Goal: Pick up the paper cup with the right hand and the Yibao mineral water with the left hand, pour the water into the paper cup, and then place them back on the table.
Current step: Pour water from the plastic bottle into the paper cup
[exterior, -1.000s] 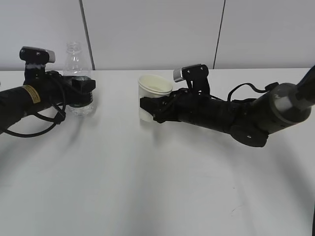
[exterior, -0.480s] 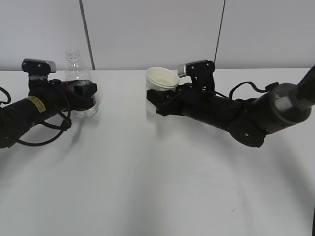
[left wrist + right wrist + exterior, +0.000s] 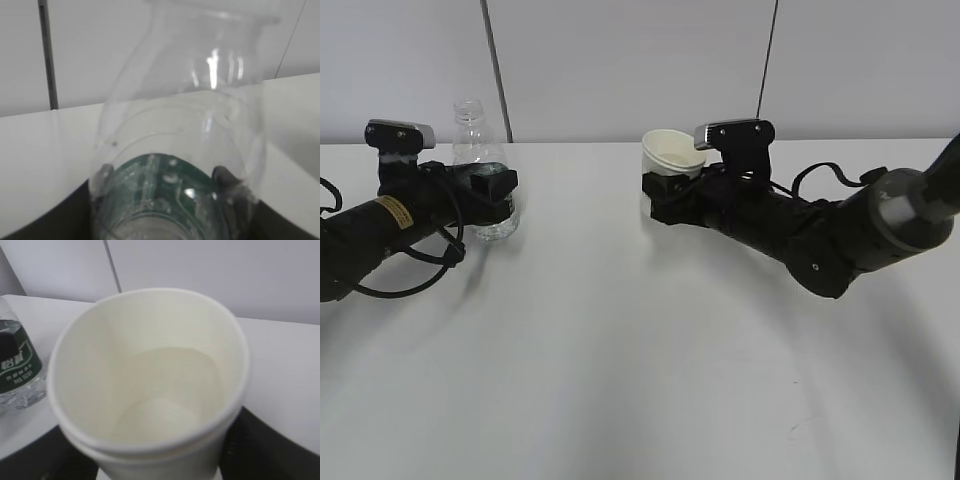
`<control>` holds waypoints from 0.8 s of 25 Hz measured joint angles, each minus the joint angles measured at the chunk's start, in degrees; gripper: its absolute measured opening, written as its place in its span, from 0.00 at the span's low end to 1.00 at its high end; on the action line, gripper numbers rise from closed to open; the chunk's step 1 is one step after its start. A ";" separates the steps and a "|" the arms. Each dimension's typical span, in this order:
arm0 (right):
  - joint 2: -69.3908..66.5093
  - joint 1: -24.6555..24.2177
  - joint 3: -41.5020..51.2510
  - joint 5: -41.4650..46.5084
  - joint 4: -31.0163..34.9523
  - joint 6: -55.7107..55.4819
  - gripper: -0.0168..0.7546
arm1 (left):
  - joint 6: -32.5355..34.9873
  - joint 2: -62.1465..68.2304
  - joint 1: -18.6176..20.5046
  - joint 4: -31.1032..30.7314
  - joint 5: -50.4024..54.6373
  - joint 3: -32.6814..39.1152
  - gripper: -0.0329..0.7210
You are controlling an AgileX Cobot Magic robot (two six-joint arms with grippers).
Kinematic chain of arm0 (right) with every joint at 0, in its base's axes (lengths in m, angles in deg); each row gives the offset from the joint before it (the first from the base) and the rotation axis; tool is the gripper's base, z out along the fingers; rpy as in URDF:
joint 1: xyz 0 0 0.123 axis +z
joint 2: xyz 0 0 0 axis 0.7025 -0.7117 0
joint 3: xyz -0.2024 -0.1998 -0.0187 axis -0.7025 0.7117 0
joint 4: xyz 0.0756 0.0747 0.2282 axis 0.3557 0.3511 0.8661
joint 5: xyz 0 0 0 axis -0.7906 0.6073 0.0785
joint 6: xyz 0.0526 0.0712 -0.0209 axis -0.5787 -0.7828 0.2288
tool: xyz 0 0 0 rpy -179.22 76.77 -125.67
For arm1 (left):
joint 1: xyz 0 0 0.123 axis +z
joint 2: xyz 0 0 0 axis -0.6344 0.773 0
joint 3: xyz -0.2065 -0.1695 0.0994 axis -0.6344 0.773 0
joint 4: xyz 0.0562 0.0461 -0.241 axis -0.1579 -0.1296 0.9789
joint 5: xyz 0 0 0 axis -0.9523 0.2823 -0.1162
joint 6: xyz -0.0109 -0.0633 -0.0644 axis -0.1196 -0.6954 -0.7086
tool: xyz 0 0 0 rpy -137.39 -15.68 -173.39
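Observation:
The Yibao mineral water [image 3: 477, 150] is a clear, capless bottle with a dark green label, upright at the far left of the table [image 3: 640, 360]. My left gripper [image 3: 492, 188] is shut on its labelled middle. In the left wrist view the bottle [image 3: 185, 95] fills the frame, with a fingertip [image 3: 226, 179] pressed on each side of the label. The white paper cup [image 3: 671, 154] hangs above the table right of centre, tilted a little, with my right gripper [image 3: 665, 197] shut round its lower part. The cup [image 3: 150, 385] has water in it in the right wrist view, and the bottle [image 3: 16, 371] shows at its left edge.
A pale wall with dark vertical seams [image 3: 496, 70] rises right behind the table's far edge. Black cables [image 3: 415, 255] loop beside the left arm. The right arm [image 3: 840, 235] lies low across the table's right side.
My right gripper has carried the paper cup to the right and farther away. The left gripper shifted slightly right with the bottle early on, then stayed still.

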 joint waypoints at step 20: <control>0.00 -9.48 0.00 4.13 3.36 3.58 0.65 | 0.17 0.00 0.00 0.00 0.00 0.00 0.54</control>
